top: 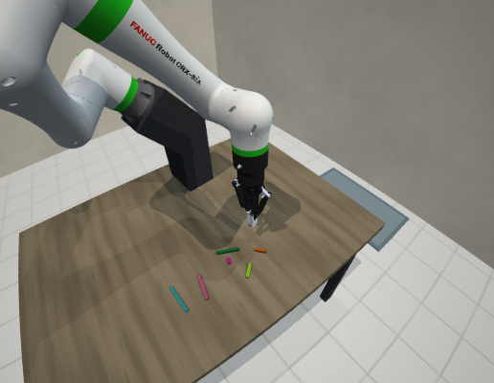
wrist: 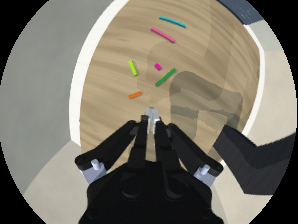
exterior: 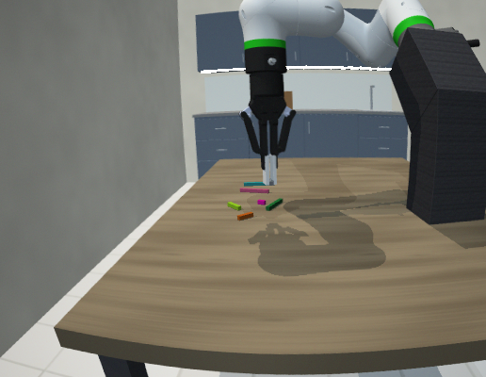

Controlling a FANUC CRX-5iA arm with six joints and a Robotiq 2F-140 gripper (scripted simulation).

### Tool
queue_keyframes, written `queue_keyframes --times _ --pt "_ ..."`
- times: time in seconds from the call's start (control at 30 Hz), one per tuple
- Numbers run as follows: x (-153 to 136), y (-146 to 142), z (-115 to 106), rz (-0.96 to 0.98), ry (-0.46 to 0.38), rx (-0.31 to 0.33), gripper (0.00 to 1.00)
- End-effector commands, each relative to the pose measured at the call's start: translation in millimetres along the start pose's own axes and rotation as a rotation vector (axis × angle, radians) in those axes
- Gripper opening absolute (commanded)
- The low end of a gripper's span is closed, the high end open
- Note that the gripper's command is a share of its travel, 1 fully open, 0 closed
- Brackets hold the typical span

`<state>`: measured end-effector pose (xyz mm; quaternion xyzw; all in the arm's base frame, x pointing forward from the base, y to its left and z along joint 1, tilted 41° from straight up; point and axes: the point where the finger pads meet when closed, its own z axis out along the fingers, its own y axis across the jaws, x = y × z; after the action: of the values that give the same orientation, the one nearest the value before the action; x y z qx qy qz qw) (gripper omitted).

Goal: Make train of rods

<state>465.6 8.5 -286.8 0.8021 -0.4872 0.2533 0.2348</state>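
My gripper (top: 251,219) (exterior: 270,175) (wrist: 151,113) hangs above the wooden table (top: 88,287) (exterior: 228,302), behind the group of rods. It is shut on a small grey rod (top: 252,222) (exterior: 271,171) (wrist: 152,110) that lies level between the fingertips. Flat on the table lie a green rod (top: 227,250) (exterior: 274,204) (wrist: 165,78), an orange rod (top: 259,250) (exterior: 245,216) (wrist: 135,95), a magenta rod (top: 228,260) (exterior: 261,202) (wrist: 158,66), a lime rod (top: 249,269) (exterior: 234,205) (wrist: 133,67), a pink rod (top: 202,286) (exterior: 254,190) (wrist: 162,35) and the turquoise rod (top: 178,299) (exterior: 252,184) (wrist: 172,22). None of them touch.
The robot's black pedestal (top: 184,144) (exterior: 445,132) stands at the back of the table. A blue-grey mat (top: 375,211) lies on the floor past the table's right edge. A grey wall (exterior: 87,141) runs close along that side.
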Motion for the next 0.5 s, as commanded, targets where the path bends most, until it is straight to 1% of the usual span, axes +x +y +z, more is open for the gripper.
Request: queue_keyframes --times 0.0,0.4,0.47 --pt "0.7 -0.7 -12.5 0.000 0.002 -0.006 0.03" --pt "0.8 -0.7 -14.1 -0.002 0.001 -0.006 0.03" --pt "4.6 -1.6 -14.2 -0.025 0.001 -0.006 0.03"
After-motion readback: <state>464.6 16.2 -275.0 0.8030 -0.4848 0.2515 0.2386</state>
